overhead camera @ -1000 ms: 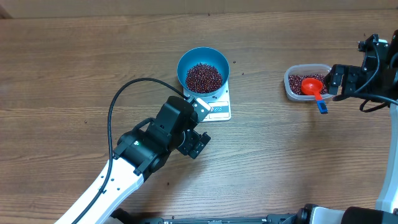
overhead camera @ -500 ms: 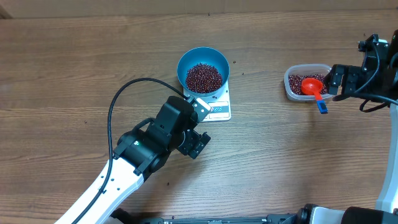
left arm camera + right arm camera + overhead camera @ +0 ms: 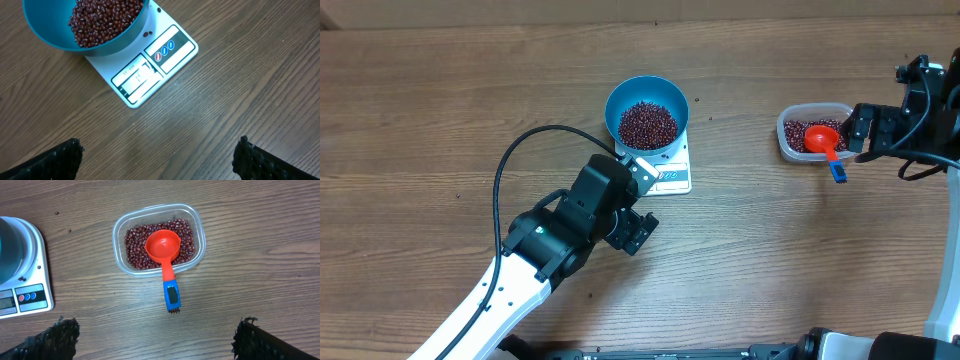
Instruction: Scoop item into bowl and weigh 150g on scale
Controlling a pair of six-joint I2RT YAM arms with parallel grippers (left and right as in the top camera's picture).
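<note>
Left gripper (image 3: 160, 160) spread wide, holding nothing, near the scale (image 3: 167, 50); blue bowl (image 3: 47, 35) of beans (image 3: 102, 17) sits on it, display digits illegible; red scoop (image 3: 163, 246) rests in the tub (image 3: 118, 234); right gripper (image 3: 156, 340) likewise spread, empty.

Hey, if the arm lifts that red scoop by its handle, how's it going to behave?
The scoop looks like rigid plastic, so probably stiff and light. Its empty cup rests on the beans in the tub, handle poking over the rim, so a nudge may pivot or slide it. The handle looks narrow; a grip might slip.
</note>
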